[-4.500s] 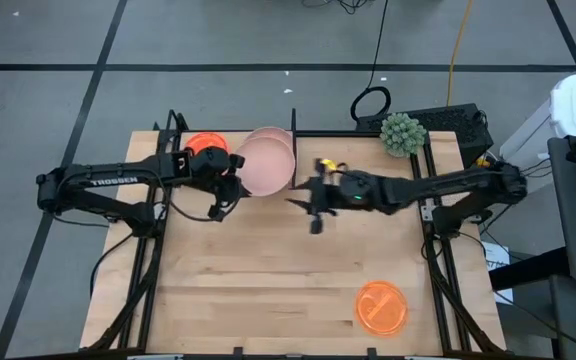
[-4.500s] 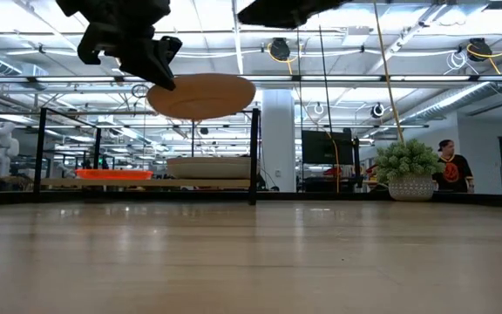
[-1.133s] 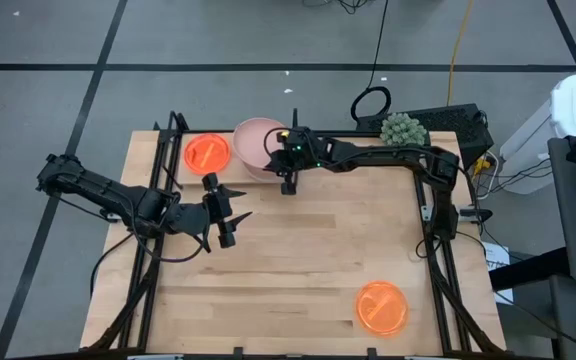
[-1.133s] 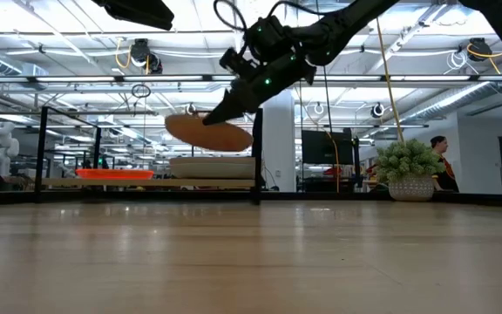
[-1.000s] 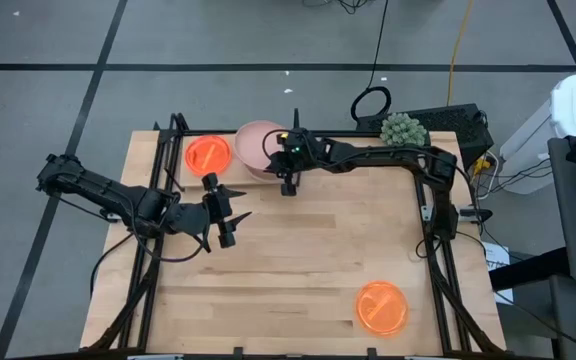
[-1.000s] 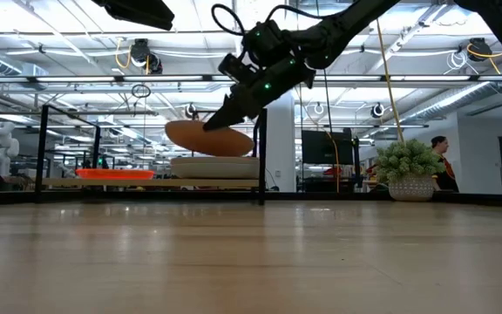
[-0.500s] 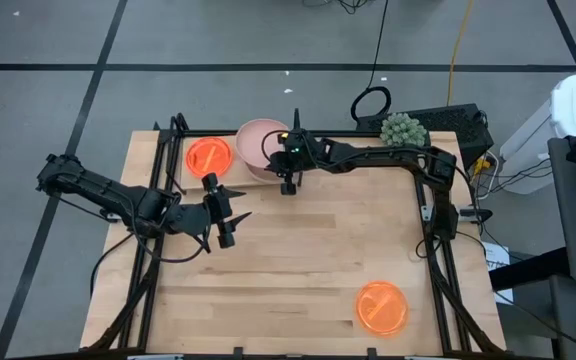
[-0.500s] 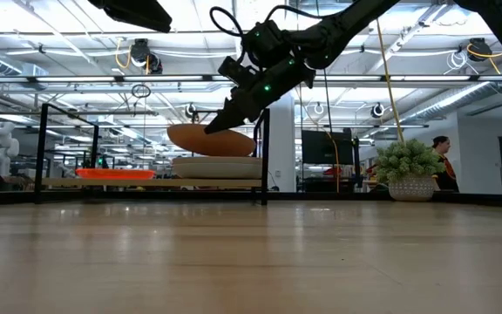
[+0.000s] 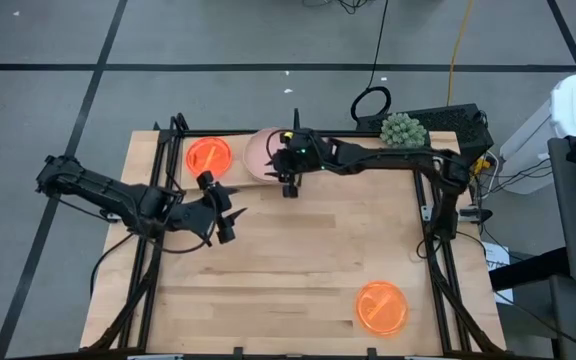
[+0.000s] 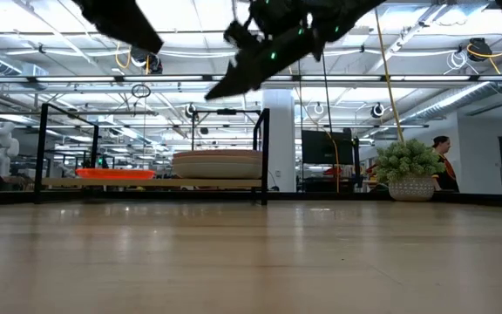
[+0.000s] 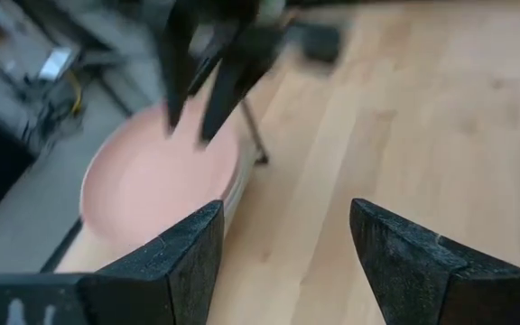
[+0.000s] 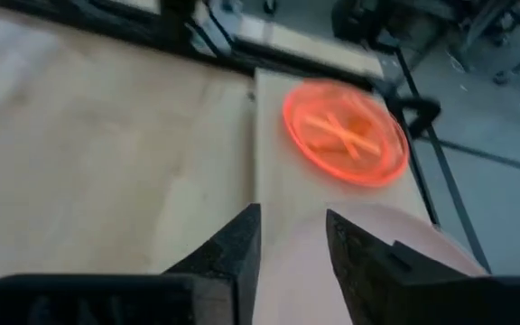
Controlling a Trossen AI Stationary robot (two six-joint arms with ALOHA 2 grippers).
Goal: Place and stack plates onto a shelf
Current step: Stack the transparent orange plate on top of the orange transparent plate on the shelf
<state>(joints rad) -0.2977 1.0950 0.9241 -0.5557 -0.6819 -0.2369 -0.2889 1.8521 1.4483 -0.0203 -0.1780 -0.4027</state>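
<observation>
Right gripper (image 9: 286, 181) is hovering over the pink plate stack (image 9: 260, 155) on the shelf (image 10: 151, 182), fingers parted, empty. Remaining orange plate (image 9: 381, 306) is lying well apart toward the table's near right corner, on the right arm's side; left gripper (image 9: 222, 210) is moving, partly open.

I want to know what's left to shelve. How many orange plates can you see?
2. One orange plate lies on the shelf, left of the pink plate stack. The other lies on the table at the near right. More may hide within the stack.
</observation>
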